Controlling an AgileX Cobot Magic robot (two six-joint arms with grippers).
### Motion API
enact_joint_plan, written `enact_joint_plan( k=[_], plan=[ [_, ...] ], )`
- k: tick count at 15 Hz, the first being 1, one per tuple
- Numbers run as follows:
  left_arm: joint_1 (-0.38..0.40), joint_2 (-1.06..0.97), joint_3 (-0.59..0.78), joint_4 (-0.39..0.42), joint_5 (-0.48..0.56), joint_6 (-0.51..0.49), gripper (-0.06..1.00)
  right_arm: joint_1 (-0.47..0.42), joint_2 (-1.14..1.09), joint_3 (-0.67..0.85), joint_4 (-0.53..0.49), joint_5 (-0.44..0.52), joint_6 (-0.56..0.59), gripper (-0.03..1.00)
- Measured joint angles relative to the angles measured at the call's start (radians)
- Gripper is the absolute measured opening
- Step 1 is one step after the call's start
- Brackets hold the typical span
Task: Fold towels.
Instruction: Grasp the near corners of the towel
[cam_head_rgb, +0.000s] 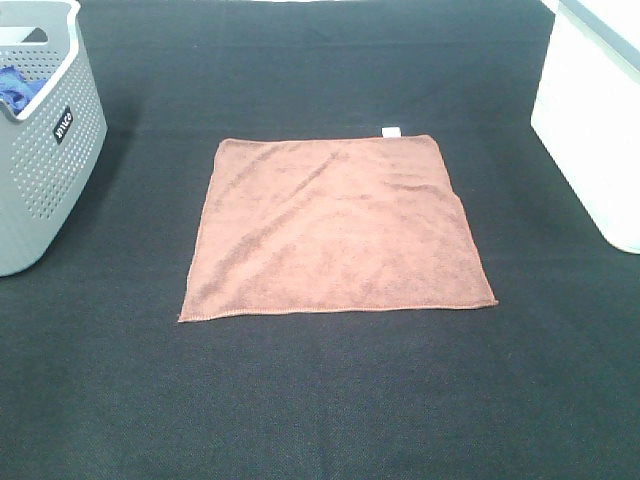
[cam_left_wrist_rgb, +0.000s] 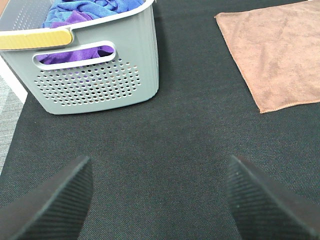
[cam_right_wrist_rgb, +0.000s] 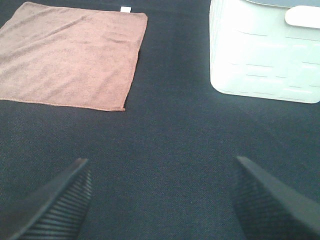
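Both my jaws stand wide apart, gripping nothing. My left gripper (cam_left_wrist_rgb: 159, 167) and my right gripper (cam_right_wrist_rgb: 161, 167) each hang over the black woven table cover (cam_head_rgb: 320, 400). The square reddish-brown microfibre towel (cam_head_rgb: 335, 228) lies flat and unfolded at its middle, small white tag (cam_head_rgb: 391, 131) on the far edge at one o'clock. From the towel, the grey perforated plastic basket (cam_head_rgb: 50, 170) holding blue cloth (cam_head_rgb: 12, 88) sits at ten o'clock and the white plastic bin (cam_head_rgb: 590, 120) at two.
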Motion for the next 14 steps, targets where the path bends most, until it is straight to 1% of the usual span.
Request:
enact_joint_plan(
  k=[14],
  plan=[
    [0.0,0.0,0.0,0.0,0.0,0.0,0.71,0.0,0.0,0.0,0.0,0.0,0.0,0.73]
  ],
)
